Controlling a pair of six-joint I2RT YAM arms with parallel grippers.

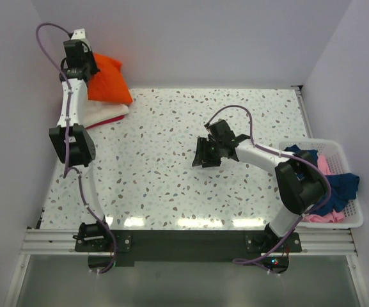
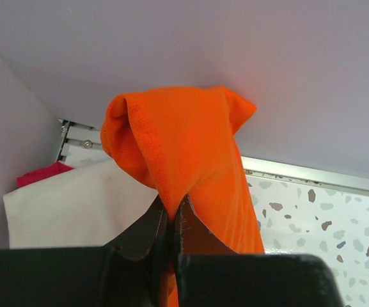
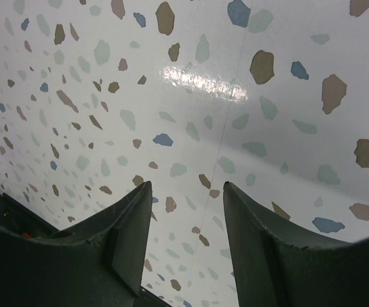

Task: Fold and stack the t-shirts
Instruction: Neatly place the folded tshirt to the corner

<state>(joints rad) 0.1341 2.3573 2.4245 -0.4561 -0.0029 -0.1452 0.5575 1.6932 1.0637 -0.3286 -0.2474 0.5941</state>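
Observation:
A folded orange t-shirt (image 1: 107, 80) hangs from my left gripper (image 1: 84, 66) at the far left corner, over a stack of a folded white shirt (image 1: 101, 112) on a red one (image 1: 107, 121). In the left wrist view my left gripper (image 2: 172, 206) is shut on the orange t-shirt (image 2: 184, 141), with the white shirt (image 2: 75, 204) and the red shirt (image 2: 40, 174) below. My right gripper (image 1: 204, 155) is open and empty above the middle of the table, its jaws apart over bare terrazzo (image 3: 185, 187).
A white basket (image 1: 347, 185) at the right edge holds several unfolded shirts, dark blue (image 1: 337, 185) and pink (image 1: 325, 163). White walls close in the table at the back and sides. The speckled table (image 1: 158, 166) spans the middle.

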